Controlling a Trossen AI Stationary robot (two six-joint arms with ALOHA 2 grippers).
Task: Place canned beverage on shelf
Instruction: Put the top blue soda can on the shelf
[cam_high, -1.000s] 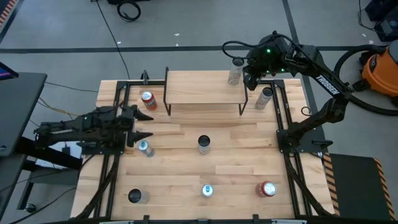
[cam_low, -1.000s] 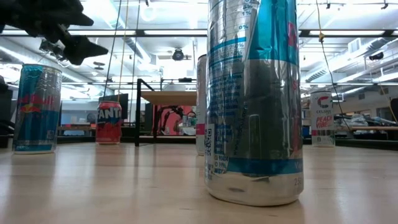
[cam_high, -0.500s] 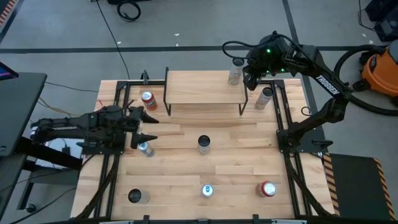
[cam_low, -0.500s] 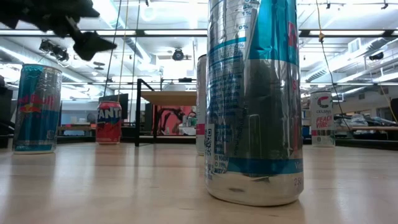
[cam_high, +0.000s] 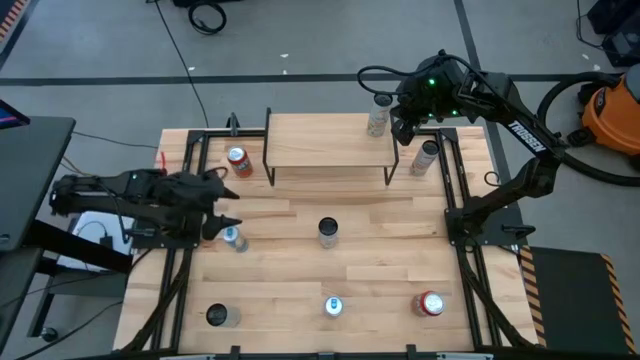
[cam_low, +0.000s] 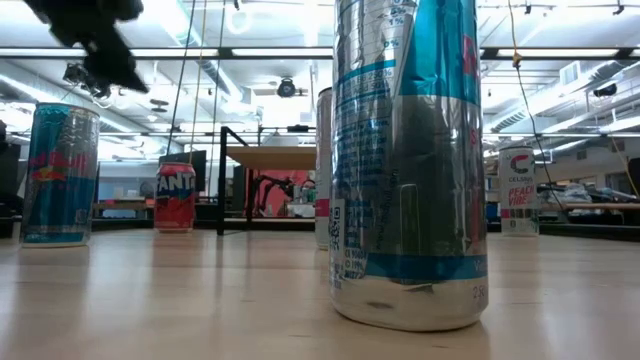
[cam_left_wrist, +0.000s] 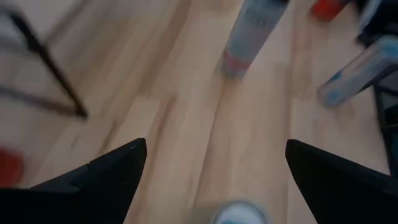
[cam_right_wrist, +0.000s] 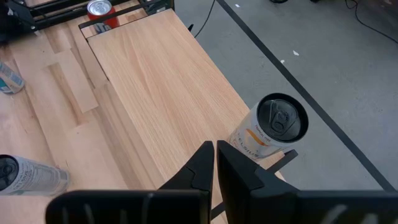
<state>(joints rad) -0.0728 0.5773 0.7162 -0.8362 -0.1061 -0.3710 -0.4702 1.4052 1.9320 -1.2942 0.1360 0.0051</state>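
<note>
The shelf (cam_high: 328, 140) stands at the table's far side. A white-and-orange can (cam_right_wrist: 270, 130) stands upright on its far right corner (cam_high: 378, 115). My right gripper (cam_right_wrist: 215, 149) hovers shut above the shelf's right end, just short of that can and apart from it. My left gripper (cam_high: 225, 205) hangs open near the table's left edge, above and behind a blue can (cam_high: 232, 238) that stands upright on the table. In the left wrist view that can's top (cam_left_wrist: 239, 214) shows low between the wide-spread fingers. In the low view the left gripper (cam_low: 95, 40) is above the blue can (cam_low: 60, 175).
A red can (cam_high: 238, 161) stands left of the shelf and a pale can (cam_high: 425, 157) right of it. A grey can (cam_high: 328, 232) is mid-table. Three more cans (cam_high: 218, 316), (cam_high: 333, 306), (cam_high: 430, 303) line the near edge. Black frame rails run along both table sides.
My left gripper has tipped its fingers further downward, staying open. The blue can below it has not moved. The right arm has kept still.
</note>
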